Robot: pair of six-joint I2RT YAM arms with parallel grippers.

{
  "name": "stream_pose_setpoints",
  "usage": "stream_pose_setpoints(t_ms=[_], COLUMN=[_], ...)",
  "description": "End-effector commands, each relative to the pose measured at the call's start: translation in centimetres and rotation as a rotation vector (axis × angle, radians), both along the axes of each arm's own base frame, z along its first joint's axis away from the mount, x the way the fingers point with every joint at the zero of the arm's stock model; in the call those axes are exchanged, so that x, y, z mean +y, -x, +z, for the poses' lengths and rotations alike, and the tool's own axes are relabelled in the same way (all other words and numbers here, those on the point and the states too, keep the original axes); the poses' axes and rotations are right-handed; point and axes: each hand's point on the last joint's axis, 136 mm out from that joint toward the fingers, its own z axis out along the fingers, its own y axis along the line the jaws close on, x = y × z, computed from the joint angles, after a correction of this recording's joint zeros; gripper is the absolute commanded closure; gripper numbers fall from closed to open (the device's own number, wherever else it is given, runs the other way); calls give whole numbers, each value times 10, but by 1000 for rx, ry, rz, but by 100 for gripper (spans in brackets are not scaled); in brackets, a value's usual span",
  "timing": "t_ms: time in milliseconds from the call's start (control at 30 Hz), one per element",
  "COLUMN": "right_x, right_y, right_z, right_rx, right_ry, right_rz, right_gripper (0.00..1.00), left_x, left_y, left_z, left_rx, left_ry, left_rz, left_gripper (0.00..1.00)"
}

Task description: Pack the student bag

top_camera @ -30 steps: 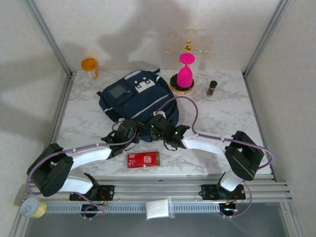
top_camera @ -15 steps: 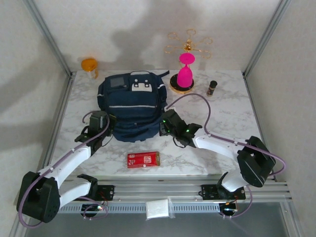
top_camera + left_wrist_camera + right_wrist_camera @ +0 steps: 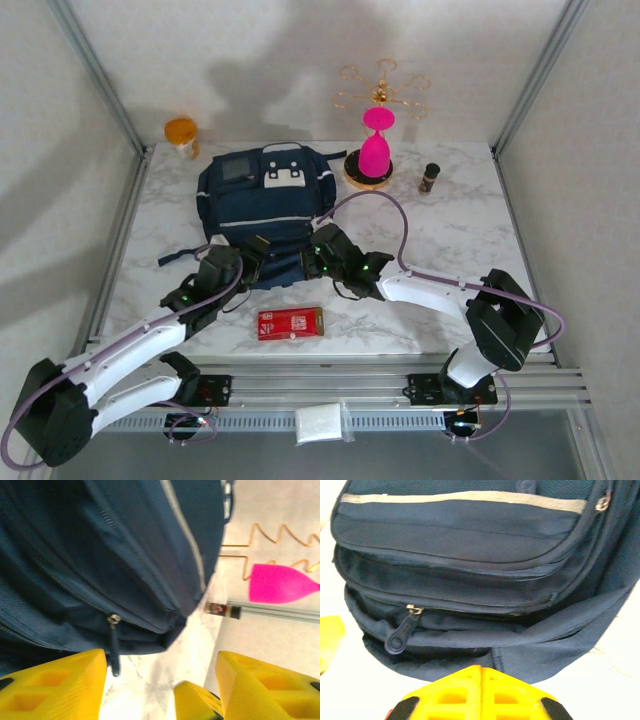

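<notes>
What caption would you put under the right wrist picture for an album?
Right hand, shut, faces the navy student bag, a zipper pull hanging just ahead.

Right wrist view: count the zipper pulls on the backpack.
3: one dark pull hanging lower left, one dark pull at the top edge, one metal pull at the upper right corner. More may be hidden.

The large navy blue fabric backpack (image 3: 265, 215) lay flat, front up, at the back of the marble counter (image 3: 450, 230), left of the middle. Its white-grey patches faced the far edge, a light stripe crossed its front, and a dark zip pull hung at its near end.
</notes>
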Motion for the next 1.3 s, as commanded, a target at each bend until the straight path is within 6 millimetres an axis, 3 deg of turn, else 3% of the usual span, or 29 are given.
stream_pose_setpoints(t_ms=[0, 100, 267, 500, 633, 767, 867, 1033, 1267], right_x=[25, 42, 64, 72, 76, 82, 81, 77, 78], right_y=[7, 12, 15, -3, -11, -20, -23, -23, -6], right_z=[12, 6, -3, -28, -43, -52, -52, -33, 21], right_rx=[-1, 16, 20, 82, 98, 96, 88, 56, -7], right_ry=[-27, 16, 92, 219, 258, 295, 310, 284, 80], right_rz=[122, 187, 234, 152, 123, 105, 89, 82, 140], right_gripper=[98, 75, 59, 54, 58, 67, 85, 100, 100], left_x=[13, 27, 46, 58, 59, 60, 60, 62, 52], left_y=[-8, -7, -4, -1, -2, -2, -3, -3, -10], left_z=[-7, -6, -19, -22, -26, -31, -28, -27, -19], left_rx=[24, 21, 35, 34, 40, 51, 44, 45, 45], left_ry=[-31, -81, -72, -80, -80, -74, -74, -73, -7], left_rz=[94, 145, 177, 204, 202, 196, 196, 196, 181], left_gripper=[42, 45, 46, 43, 43, 43, 42, 42, 43])
